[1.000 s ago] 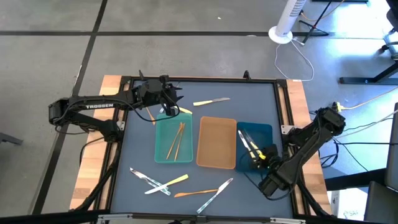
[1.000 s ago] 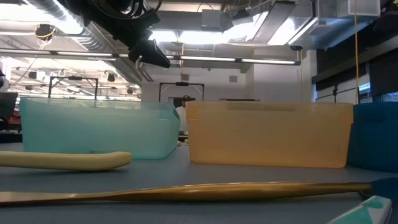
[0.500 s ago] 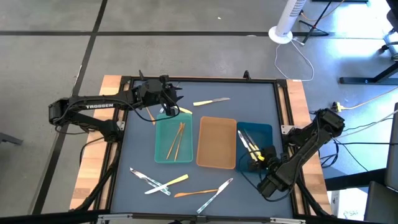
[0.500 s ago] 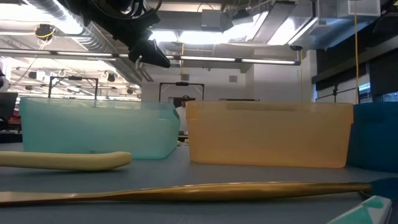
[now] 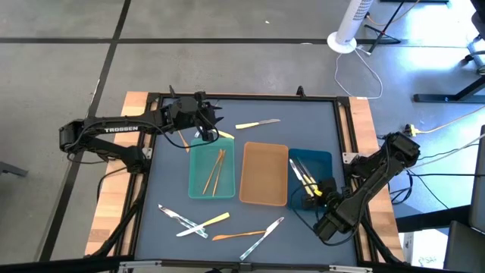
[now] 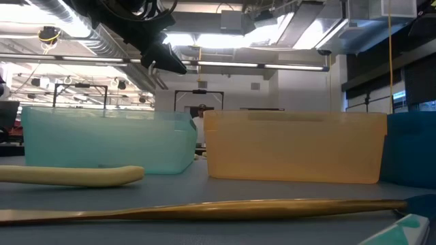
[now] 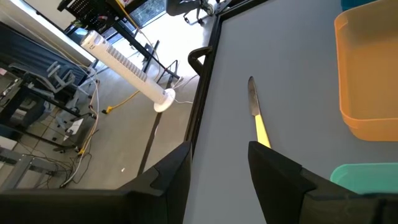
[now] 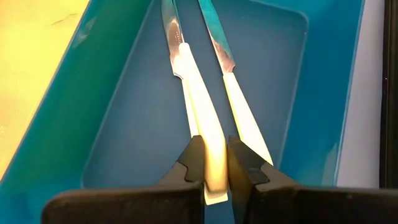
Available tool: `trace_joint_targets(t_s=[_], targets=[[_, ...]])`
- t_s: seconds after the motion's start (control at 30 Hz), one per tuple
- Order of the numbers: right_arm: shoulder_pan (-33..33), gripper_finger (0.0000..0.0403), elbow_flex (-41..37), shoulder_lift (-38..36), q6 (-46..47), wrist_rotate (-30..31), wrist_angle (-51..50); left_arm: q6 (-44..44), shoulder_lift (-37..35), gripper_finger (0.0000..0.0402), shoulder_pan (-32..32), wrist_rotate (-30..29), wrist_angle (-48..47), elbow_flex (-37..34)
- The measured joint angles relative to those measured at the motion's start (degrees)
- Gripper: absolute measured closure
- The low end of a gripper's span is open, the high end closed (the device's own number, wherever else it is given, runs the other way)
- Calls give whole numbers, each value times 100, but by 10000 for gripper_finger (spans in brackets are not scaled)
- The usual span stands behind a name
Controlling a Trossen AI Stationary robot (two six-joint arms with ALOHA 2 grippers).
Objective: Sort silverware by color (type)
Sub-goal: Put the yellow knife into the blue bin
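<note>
Inside dark-blue tray point(image 8: 323, 93), fingers point(image 8: 194, 163) pinching knife point(image 8: 199, 118)

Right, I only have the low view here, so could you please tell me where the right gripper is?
Observer: The right gripper is above the dark-blue rectangular tray, shut on a yellow-handled, silver-bladed knife.
Operator: Thank you. Is anything else in that tray?
Observer: Yes, two more yellow-handled knives lie in it, beside and beneath the held one.
Operator: And what does the teal tray hold?
Observer: The translucent teal tray holds two slim gold utensils.
Operator: Where is the left gripper, please?
Observer: The left gripper hovers open just beyond the teal tray's far end, facing another yellow-handled knife on the table.
</note>
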Motion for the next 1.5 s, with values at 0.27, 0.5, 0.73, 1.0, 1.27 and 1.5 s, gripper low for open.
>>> trace_joint_targets(t_s=[0.27,0.5,0.73,1.0,1.27,1.5], targets=[[0,381,0,0,-5,-48,15,0,0,248,1,-1,0,0],[0,381,7,78,-133,-63,229,-2,0,248,-1,1,0,0],[0,381,7,344,-146,-119,274,-2,0,248,-1,0,0,0],[0,381,4,408,-315,-170,271,-2,0,248,-1,1,-2,0],[0,381,4,689,-435,-183,304,-2,0,248,-1,0,-2,0],[0,381,4,702,-451,-214,299,-2,0,248,-1,0,-2,0]])
